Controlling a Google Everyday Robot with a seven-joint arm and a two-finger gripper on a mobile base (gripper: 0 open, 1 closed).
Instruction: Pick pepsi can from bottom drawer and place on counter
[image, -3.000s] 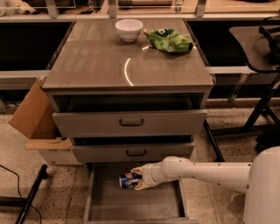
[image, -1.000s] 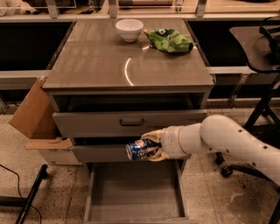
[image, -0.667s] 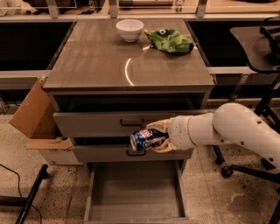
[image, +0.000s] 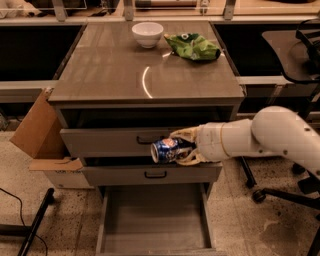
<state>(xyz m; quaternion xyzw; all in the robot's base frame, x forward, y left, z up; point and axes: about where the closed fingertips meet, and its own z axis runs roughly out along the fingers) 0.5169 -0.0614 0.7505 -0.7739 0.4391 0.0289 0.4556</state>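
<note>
The pepsi can (image: 165, 150), dark blue with a red-white logo, lies sideways in my gripper (image: 181, 148), whose fingers are shut on it. It hangs in front of the two upper drawer fronts, well above the open bottom drawer (image: 155, 217), whose grey floor shows nothing on it. The counter (image: 115, 65) lies above and behind the can. My white arm reaches in from the right.
A white bowl (image: 147, 34) and a green chip bag (image: 193, 47) sit at the back of the counter. A cardboard box (image: 37, 137) stands left of the cabinet. An office chair base (image: 272, 192) is at the right, a black stand leg (image: 35, 225) at the lower left.
The can has been lifted out of the bottom drawer and now hangs at upper-drawer height. Over the last second it rose a little and shifted right.
</note>
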